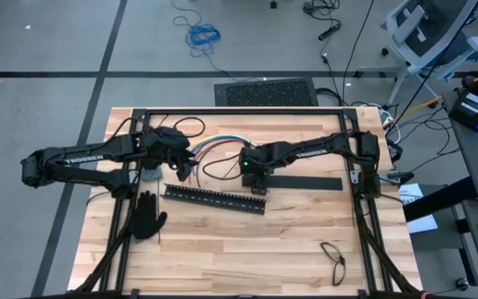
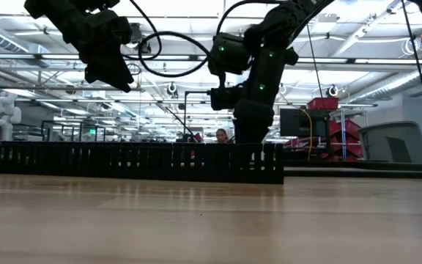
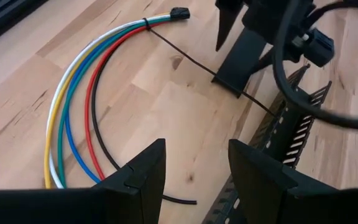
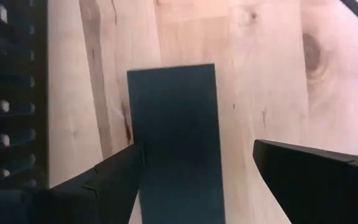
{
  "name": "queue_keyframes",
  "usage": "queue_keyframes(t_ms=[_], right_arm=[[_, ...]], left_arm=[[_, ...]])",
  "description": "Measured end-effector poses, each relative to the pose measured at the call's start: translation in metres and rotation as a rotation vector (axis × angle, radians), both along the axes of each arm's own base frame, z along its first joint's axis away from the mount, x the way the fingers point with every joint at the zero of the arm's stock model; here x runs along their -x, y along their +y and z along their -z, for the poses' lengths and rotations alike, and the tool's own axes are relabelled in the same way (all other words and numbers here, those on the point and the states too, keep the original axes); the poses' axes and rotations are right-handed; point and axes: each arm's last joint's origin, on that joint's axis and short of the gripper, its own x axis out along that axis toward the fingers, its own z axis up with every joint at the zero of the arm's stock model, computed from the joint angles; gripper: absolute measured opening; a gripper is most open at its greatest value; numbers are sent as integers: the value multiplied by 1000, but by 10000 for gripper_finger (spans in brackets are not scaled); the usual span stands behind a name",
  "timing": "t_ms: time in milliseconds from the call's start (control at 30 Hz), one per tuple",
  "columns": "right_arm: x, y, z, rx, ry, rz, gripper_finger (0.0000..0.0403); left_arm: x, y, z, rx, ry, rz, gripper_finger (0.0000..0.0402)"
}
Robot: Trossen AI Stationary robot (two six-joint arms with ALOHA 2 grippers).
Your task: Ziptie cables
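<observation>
The cables (image 3: pixel 73 112) lie on the worktop (image 1: pixel 222 249), one ziptie (image 3: pixel 185 59) already cinched near their connector end. Left claw (image 3: pixel 194 180) hovers above them, apart and empty. Right claw (image 4: pixel 194 171) gapes over a flat black bar (image 4: pixel 176 137). More ties probably remain.

Pale matt wooden table (image 1: pixel 222 241)

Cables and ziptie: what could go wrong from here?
1. The ziptie already loops the cables near one end, and its tail runs under the right gripper; a careless move could snag it.
2. The right gripper is open over the flat black bar, so it might pick that instead.
3. The left gripper is open and empty; the bundle lies unrestrained.
</observation>
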Motion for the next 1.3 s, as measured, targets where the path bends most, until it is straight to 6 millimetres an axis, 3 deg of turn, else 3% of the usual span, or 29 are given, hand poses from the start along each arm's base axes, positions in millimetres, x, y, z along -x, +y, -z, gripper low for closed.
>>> queue_keyframes(t_ms=[567,1033,1300], right_arm=[[0,0,1,-93,-10,-42,302],[-4,-1,20,-62,31,-82,302],[-5,-1,27,-18,54,-116,249]], left_arm=[[0,0,0,1,4,0,169],[0,0,0,17,-1,-17,169],[0,0,0,19,-1,-17,169]])
